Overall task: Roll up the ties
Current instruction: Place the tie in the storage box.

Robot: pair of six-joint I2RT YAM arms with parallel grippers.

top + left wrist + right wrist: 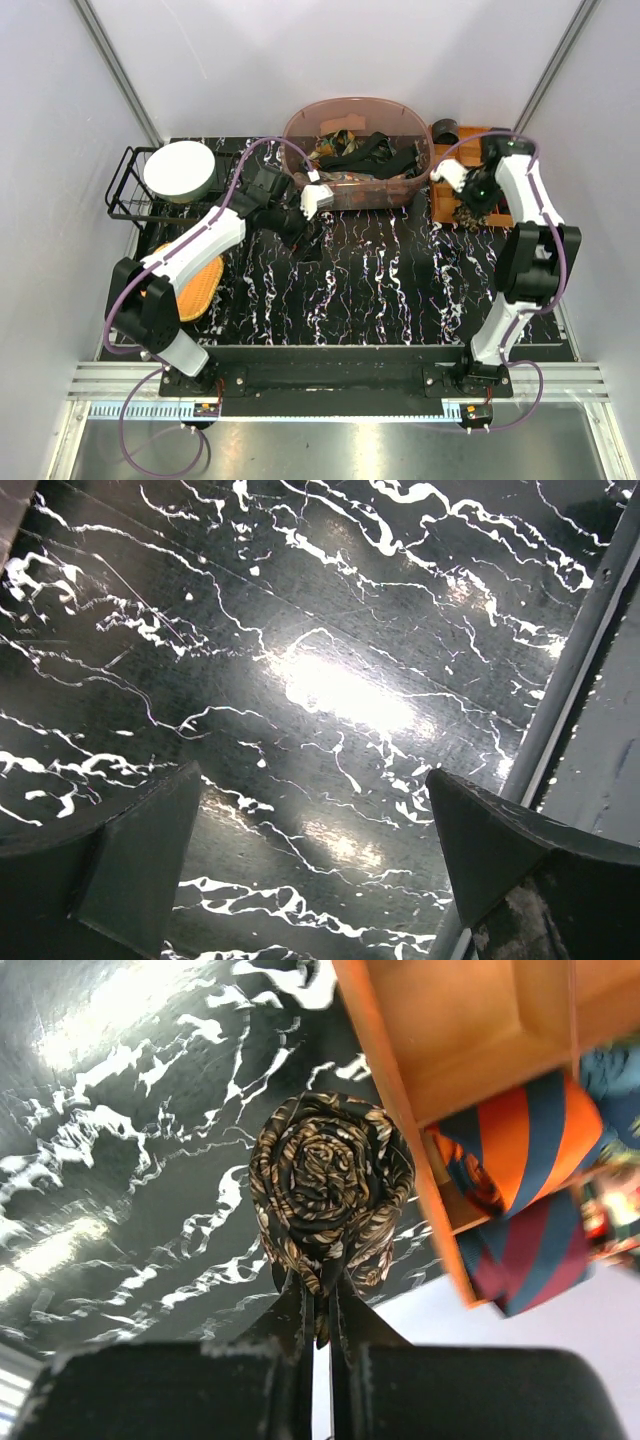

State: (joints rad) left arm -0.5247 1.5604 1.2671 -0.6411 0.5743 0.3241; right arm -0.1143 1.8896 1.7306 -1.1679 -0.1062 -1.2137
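My right claw (322,1295) is clamping a rolled tie (330,1175), dark brown with tan speckles, and is pinching its lower edge at the middle of the wrist frame. The tie is hanging over the surface (120,1160), just beside the orange tray (470,1030) at upper right. A striped roll (525,1140) is sitting in one compartment, with what seems to be another below it. My left claw (312,780) is hovering, fingers spread wide. More ties (360,150) are lying in the bin (405,190) at top centre.
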